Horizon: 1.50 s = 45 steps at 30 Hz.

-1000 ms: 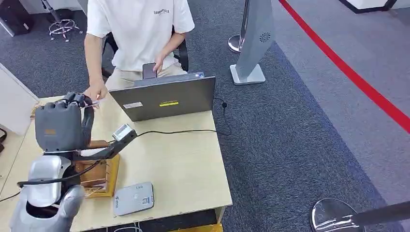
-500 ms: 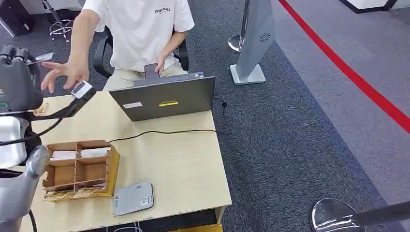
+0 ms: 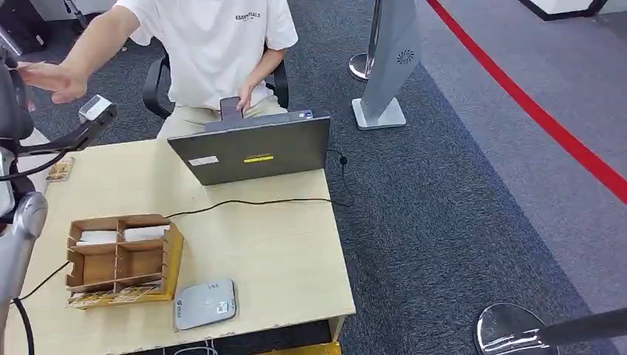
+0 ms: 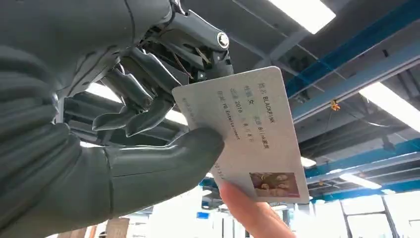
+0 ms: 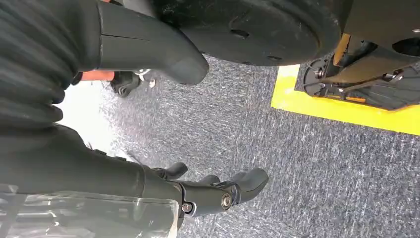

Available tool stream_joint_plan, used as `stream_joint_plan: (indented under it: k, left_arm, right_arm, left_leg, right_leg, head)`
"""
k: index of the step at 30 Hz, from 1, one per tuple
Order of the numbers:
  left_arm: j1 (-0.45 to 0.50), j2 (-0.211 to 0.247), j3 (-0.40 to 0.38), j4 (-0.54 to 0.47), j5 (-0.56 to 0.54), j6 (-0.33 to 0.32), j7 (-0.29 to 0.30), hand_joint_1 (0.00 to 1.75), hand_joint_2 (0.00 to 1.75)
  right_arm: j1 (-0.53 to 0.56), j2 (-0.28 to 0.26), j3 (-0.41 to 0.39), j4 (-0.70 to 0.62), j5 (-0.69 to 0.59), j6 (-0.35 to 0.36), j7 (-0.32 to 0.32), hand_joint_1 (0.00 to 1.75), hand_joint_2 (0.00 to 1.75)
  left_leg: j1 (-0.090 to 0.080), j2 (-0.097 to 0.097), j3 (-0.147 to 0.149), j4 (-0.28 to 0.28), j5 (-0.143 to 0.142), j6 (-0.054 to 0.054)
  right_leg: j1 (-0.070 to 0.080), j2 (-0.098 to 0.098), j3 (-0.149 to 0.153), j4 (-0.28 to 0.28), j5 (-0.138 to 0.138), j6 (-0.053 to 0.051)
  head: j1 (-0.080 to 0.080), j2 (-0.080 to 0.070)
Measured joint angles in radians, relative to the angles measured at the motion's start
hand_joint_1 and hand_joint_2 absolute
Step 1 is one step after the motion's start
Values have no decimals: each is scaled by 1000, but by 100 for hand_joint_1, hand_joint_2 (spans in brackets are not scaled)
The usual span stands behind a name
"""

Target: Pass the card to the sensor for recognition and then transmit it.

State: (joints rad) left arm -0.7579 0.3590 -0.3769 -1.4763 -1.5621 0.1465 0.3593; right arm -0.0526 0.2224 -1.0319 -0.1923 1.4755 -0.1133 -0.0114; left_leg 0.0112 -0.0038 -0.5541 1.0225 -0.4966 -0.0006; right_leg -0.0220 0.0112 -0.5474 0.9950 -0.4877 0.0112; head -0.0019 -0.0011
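My left hand is raised high and pinches a white ID card between thumb and fingers. The card carries printed text and a small photo. A person's fingertip touches the card's free edge. In the head view my left hand sits at the far left edge, and the person's open hand reaches right up to it. The grey card sensor lies flat near the table's front edge. My right hand hangs over grey carpet, fingers apart and holding nothing.
A cardboard compartment box with cards stands on the wooden table behind the sensor. An open laptop with a black cable is at the back. The person sits behind it. Another card lies at the table's left edge.
My left arm has lifted from above the cardboard box up and to the left, carrying the card. The person's hand has risen from the table to meet it.
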Motion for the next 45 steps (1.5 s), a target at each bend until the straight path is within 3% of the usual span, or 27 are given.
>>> stream_joint_plan:
  k: [9,10,28,33,38,45]
  left_arm:
    - [0,-6,0,21,0,-3,-13,175,175]
    - [0,-6,0,21,0,-5,-14,0,175]
    - [37,-45,27,13,0,-30,-79,0,175]
    - [70,-85,2,-30,0,-53,-97,0,175]
    - [133,-130,-41,-135,13,-109,-136,0,175]
    - [151,-146,-64,-192,16,-118,-140,0,175]
  right_arm:
    - [0,0,5,0,-3,-1,10,0,175]
    - [0,0,5,0,-3,-1,8,0,175]
    - [0,-1,5,0,-19,0,7,0,175]
    - [-6,-1,5,0,-21,5,23,0,175]
    - [-7,-1,5,0,-40,1,22,0,175]
    - [-8,-1,5,0,-42,0,23,0,175]
  left_leg:
    - [0,0,-1,0,0,0]
    - [0,0,-1,0,0,0]
    - [0,0,-1,0,0,0]
    - [0,0,-1,0,0,0]
    - [0,0,-1,0,0,0]
    - [0,0,-1,0,0,0]
  right_leg:
    - [0,0,-1,0,0,0]
    - [0,0,-1,0,0,0]
    - [0,0,-1,0,0,0]
    - [0,0,-1,0,0,0]
    - [0,0,-1,-1,0,0]
    - [0,0,-1,0,0,0]
  head:
    - [0,0]
    - [0,0]
    - [0,0]
    - [0,0]
    - [1,0]
    - [1,0]
